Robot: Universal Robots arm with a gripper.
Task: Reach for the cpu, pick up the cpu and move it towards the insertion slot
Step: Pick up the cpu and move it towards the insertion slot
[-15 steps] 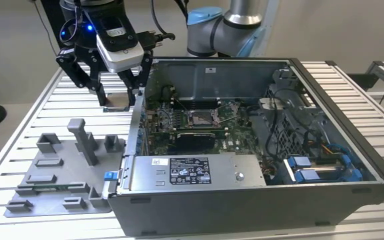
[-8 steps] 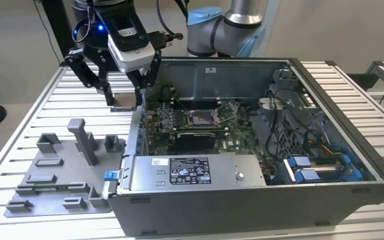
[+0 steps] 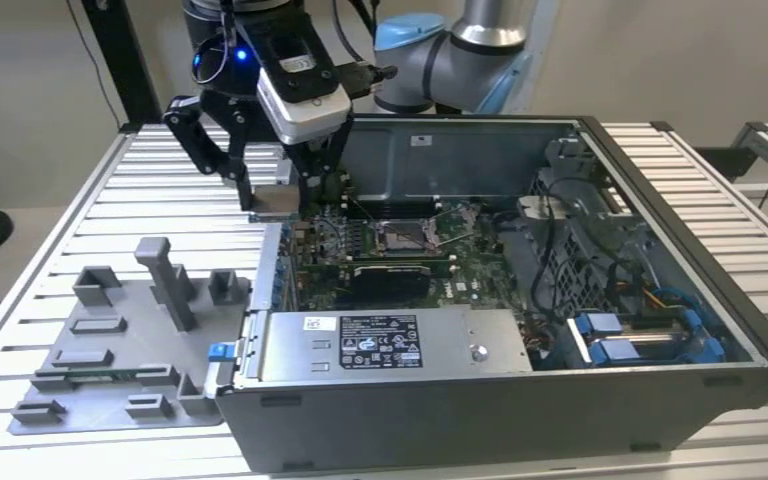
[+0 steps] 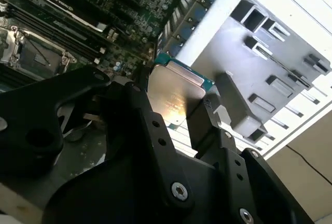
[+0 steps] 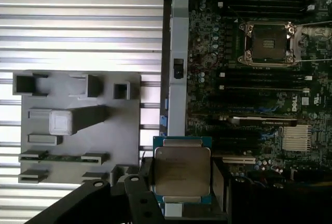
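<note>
cpu pinched in gripper, held over the case's edge, not yet at the insertion slot

gripper [image 3: 277,195] fingers clamp the cpu [image 3: 275,200] on two opposite sides; in both wrist views the chip [image 5: 181,169] shows a silvery top with a green rim, faint marking on it unreadable. It hangs above the open computer case [image 3: 651,300] at its wall on the exterior view's left, near the grey tray [image 3: 117,340]. insertion slot [image 3: 402,236] sits apart on the green board, metal frame, dark centre. White sticker with print on the silver box [image 3: 384,342], too small to read. All rests on a ribbed aluminium table [image 3: 64,220]; plain pale wall behind
</note>
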